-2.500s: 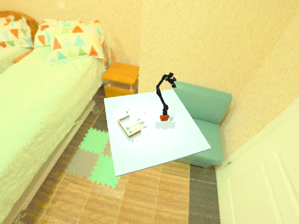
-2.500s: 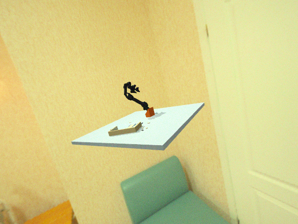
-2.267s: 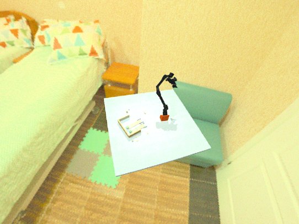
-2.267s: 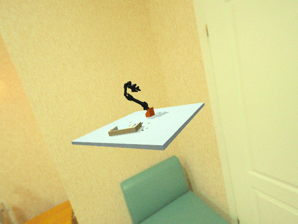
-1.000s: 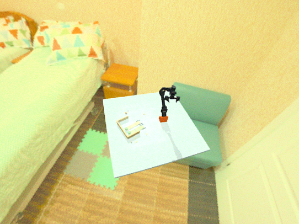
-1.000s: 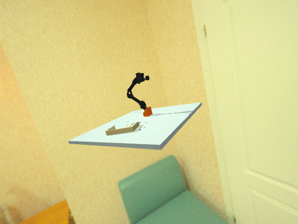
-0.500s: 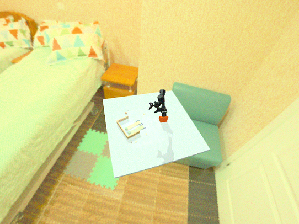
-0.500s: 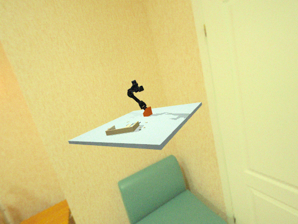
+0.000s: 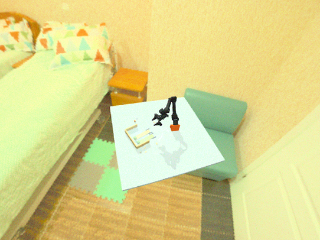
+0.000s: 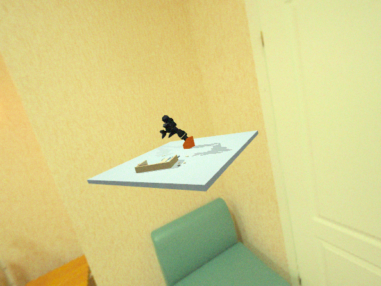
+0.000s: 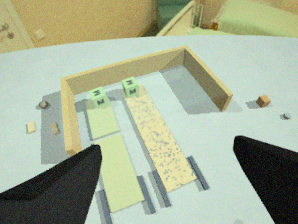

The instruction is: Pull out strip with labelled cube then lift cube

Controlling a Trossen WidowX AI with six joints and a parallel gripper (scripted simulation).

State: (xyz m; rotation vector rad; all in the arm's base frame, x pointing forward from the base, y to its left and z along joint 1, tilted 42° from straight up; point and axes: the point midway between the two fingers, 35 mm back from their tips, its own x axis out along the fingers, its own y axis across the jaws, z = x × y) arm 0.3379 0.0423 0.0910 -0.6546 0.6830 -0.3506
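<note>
A speckled cream strip (image 11: 155, 135) (image 9: 145, 133) runs unbroken, with a green cube (image 11: 130, 87) (image 9: 134, 138) marked M at its far end. Left of it in the wrist view lies a plain yellow-green strip in two pieces, a short far piece (image 11: 102, 122) and a longer near piece (image 11: 120, 172), with a narrow gap between them. A second green cube (image 11: 99, 97) (image 9: 138, 142), also marked M, sits on the far piece. My gripper (image 11: 168, 147) (image 9: 154, 122) (image 10: 166, 137) is open and empty, raised above the table on the arm's side of the strips.
A low three-sided wooden wall (image 11: 125, 67) (image 10: 154, 167) surrounds the cube ends. Dark bars (image 11: 198, 172) flank the near strip ends. A small brown block (image 11: 263, 101) and a grey bit (image 11: 286, 116) lie right of the wall; small bits, one cream (image 11: 31, 126), lie left.
</note>
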